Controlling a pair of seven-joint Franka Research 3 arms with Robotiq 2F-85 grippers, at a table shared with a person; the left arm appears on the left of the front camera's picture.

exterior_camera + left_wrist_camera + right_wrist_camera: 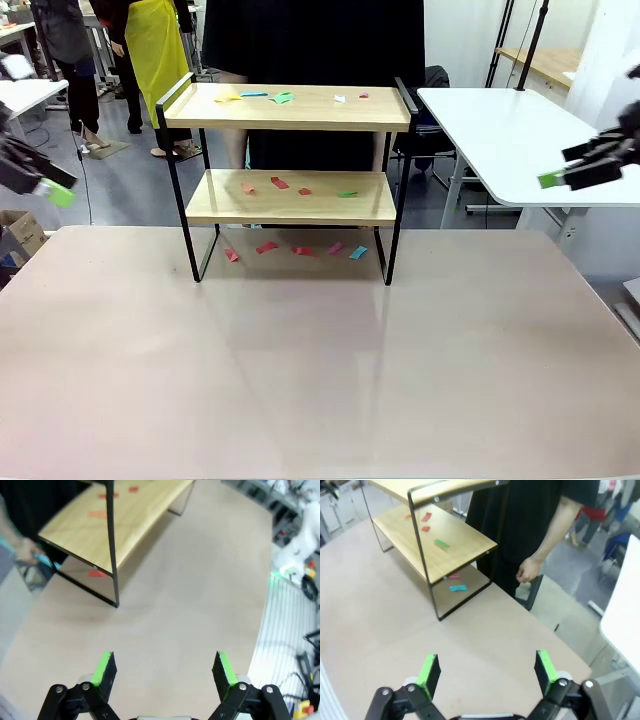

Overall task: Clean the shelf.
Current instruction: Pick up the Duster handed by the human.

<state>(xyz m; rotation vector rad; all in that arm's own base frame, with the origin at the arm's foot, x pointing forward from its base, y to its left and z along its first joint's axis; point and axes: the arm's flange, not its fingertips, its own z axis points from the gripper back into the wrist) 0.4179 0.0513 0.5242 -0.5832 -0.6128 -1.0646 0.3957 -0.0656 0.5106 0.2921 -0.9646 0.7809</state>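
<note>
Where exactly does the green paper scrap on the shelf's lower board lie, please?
In the front view the green scrap lies on the lower board of the shelf, toward its right end, to the right of the red scraps there.

Black end effector (164, 667), green pads (105, 665)

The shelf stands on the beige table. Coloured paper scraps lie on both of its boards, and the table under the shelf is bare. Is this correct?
Not quite. The beige table under the shelf is not bare: coloured scraps lie there too, between the legs, as the front view shows. The rest holds: the shelf stands on that table, and scraps lie on both of its boards.
</note>
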